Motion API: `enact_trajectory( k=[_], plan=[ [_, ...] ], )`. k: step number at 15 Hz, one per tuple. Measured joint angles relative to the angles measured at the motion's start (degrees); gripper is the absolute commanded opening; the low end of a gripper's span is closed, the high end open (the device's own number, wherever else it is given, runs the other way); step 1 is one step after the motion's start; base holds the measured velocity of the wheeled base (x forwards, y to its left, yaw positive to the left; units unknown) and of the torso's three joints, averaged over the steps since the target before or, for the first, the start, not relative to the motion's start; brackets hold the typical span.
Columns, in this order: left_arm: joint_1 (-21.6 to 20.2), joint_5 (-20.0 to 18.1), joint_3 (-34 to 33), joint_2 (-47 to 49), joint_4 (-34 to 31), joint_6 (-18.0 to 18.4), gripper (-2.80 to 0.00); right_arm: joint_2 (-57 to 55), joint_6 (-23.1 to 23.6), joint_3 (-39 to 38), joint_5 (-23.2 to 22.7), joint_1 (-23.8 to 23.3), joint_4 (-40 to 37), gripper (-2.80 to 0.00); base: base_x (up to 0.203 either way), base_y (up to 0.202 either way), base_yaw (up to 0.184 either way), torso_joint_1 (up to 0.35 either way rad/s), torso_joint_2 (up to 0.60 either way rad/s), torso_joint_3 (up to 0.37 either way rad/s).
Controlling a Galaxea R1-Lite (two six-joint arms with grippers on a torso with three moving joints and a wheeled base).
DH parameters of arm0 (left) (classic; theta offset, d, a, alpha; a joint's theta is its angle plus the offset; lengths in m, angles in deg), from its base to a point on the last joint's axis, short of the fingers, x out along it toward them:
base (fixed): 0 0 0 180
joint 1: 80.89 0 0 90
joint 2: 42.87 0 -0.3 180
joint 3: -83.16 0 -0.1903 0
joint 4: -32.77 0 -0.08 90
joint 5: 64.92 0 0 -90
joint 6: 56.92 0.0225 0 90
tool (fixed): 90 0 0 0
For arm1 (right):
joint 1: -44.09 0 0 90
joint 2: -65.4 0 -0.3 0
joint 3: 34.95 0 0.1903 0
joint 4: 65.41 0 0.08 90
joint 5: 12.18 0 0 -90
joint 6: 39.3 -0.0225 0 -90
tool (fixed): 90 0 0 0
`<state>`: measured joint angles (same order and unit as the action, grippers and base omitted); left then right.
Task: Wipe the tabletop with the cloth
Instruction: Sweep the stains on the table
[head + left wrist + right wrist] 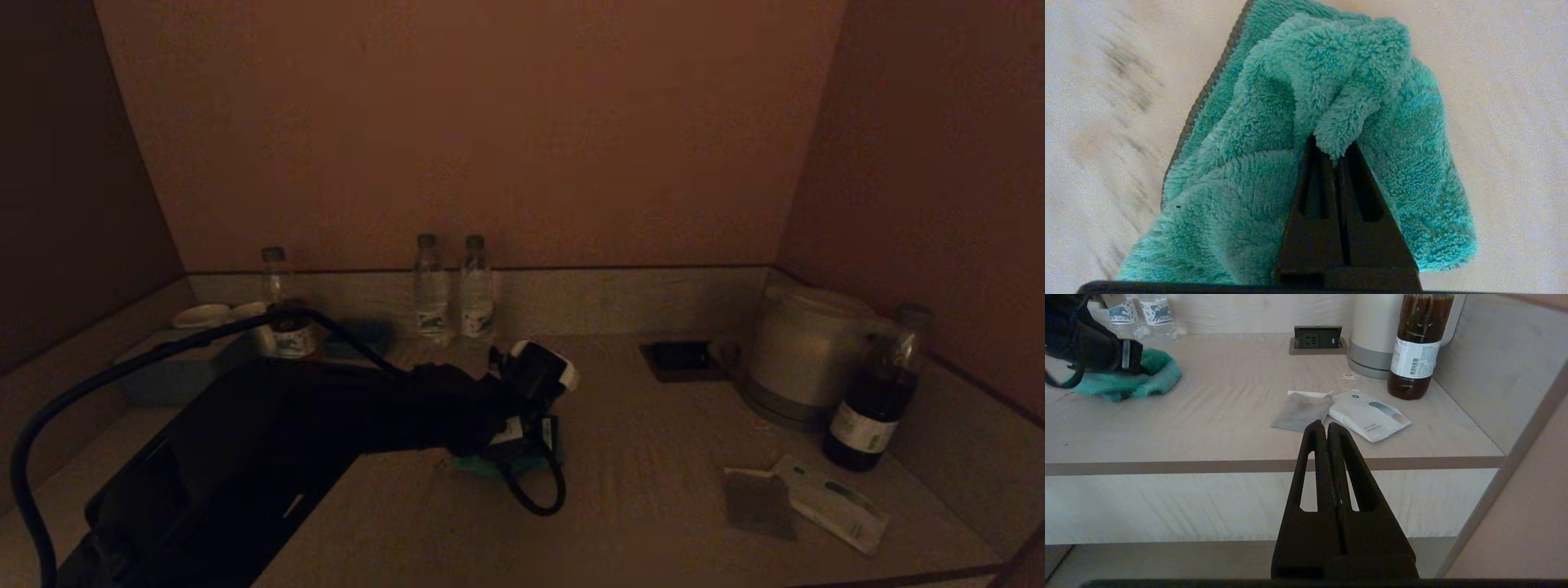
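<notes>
A fluffy teal cloth [1274, 134] lies bunched on the pale wood tabletop [637, 457]. My left gripper [1333, 149] is shut on a fold of it and presses it down at the middle of the table. In the head view the cloth [482, 465] peeks out under the left gripper [522, 445]. In the right wrist view the cloth [1155, 373] shows far off beside the left arm. My right gripper [1326, 426] is shut and empty, held off the table's front edge, out of the head view.
Two water bottles [453, 290] stand at the back wall, a third [282, 306] by a tray at back left. A kettle [804, 351], a dark bottle [878, 392], a socket [682, 359], and flat packets [824, 498] sit at right.
</notes>
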<state>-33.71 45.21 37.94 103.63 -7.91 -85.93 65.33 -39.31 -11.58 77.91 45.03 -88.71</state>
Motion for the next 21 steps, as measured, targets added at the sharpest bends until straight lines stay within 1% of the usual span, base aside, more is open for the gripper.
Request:
enact_trajectory(
  k=[1,2,4,5,6,7,9,10,11,13,14,16,18,20,21],
  plan=[
    [1.9,0.1,-0.3,-0.5,-1.9,-0.5,-2.80,0.0,0.0,0.0,0.0,0.0,0.0,-2.80,0.000,0.000,0.000,0.000,0.00,0.000],
    [2.7,0.6,-0.5,-0.7,-3.6,-0.8,-2.80,0.0,0.0,0.0,0.0,0.0,0.0,-2.80,0.000,0.000,0.000,0.000,0.00,0.000],
    [3.0,1.1,-1.4,-1.3,-6.3,-2.9,-2.80,0.0,0.0,0.0,0.0,0.0,0.0,-2.80,0.000,0.000,0.000,0.000,0.00,0.000],
    [2.9,2.1,-2.1,-1.6,-8.4,-4.2,-2.80,0.0,0.0,0.0,0.0,0.0,0.0,-2.80,0.000,0.000,0.000,0.000,0.00,0.000],
    [2.6,2.9,-2.8,-2.0,-9.4,-4.8,-2.80,0.0,0.0,0.0,0.0,0.0,0.0,-2.80,0.000,0.000,0.000,0.000,0.00,0.000],
    [2.0,4.4,-3.8,-2.3,-10.0,-5.3,-2.80,0.0,0.0,0.0,0.0,0.0,0.0,-2.80,0.000,0.000,0.000,0.000,0.00,0.000],
    [0.2,8.6,-4.9,-2.3,-10.7,-5.9,-2.80,0.0,0.0,0.0,0.0,0.0,0.0,-2.80,0.000,0.000,0.000,0.000,0.00,0.000],
    [-0.8,10.1,-5.1,-2.2,-10.9,-5.9,-2.80,0.0,0.0,0.0,0.0,0.0,0.0,-2.80,0.000,0.000,0.000,0.000,0.00,0.000],
    [-1.7,10.9,-5.1,-1.9,-10.8,-5.9,-2.80,0.0,0.0,0.0,0.0,0.0,0.0,-2.80,0.000,0.000,0.000,0.000,0.00,0.000],
    [-2.4,11.0,-5.1,-1.5,-10.7,-5.8,-2.80,0.0,0.0,0.0,0.0,0.0,0.0,-2.80,0.000,0.000,0.000,0.000,0.00,0.000],
    [-3.2,11.1,-4.8,-1.2,-10.8,-5.7,-2.80,0.0,0.0,0.0,0.0,0.0,0.0,-2.80,0.000,0.000,0.000,0.000,0.00,0.000],
    [-6.5,11.5,-3.3,-0.1,-10.9,-5.5,-2.80,0.0,0.0,0.0,0.0,0.0,0.0,-2.80,0.000,0.000,0.000,0.000,0.00,0.000],
    [-7.5,11.5,-2.4,0.7,-10.8,-4.7,-2.80,0.0,0.0,0.0,0.0,0.0,0.0,-2.80,0.000,0.000,0.000,0.000,0.00,0.000],
    [-11.9,11.1,-0.5,1.7,-9.0,-2.8,-2.80,0.0,0.0,0.0,0.0,0.0,0.0,-2.80,0.000,0.000,0.000,0.000,0.00,0.000],
    [-13.3,11.1,0.0,2.1,-7.8,-2.1,-2.80,0.0,0.0,0.0,0.0,0.0,0.0,-2.80,0.000,0.000,0.000,0.000,0.00,0.000]
  ],
)
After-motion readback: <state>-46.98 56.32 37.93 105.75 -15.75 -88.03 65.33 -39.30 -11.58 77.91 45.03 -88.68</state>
